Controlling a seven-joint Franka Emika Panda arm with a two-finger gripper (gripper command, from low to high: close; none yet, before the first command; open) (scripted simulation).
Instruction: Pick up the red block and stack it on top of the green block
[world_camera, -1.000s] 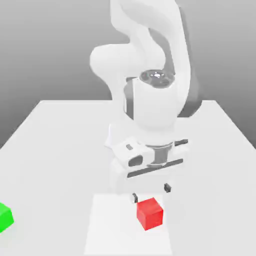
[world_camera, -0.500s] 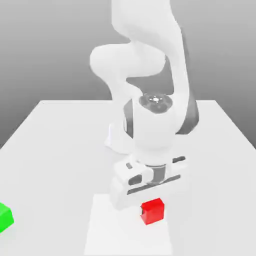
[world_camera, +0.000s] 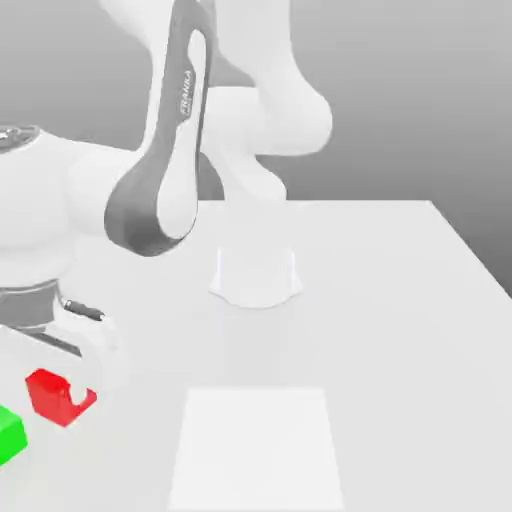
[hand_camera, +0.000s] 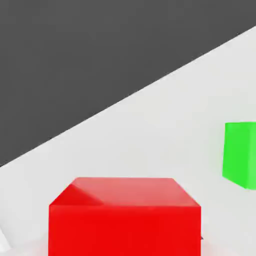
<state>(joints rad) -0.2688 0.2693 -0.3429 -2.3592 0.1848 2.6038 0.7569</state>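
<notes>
While the white arm leans far over toward the exterior view's left, the claw (world_camera: 62, 395) is clamped narrowly on the small matte bright red cube (world_camera: 55, 396), which hangs clear of the white tabletop (world_camera: 400, 330) so that it can pass over things rather than drag across them. Its grip takes the red cube by opposite sides (a sensible hold, since the cube's underside must stay free to land flat). The small plain bright green cube (world_camera: 10, 436) sits on the tabletop just beside and below the claw, not yet under it; in the hand view the green cube (hand_camera: 240, 154) stands off to one side of the red cube (hand_camera: 125, 215). Judging from this, the carry is nearly done, and what remains is centring over the green cube, lowering, and letting go.
</notes>
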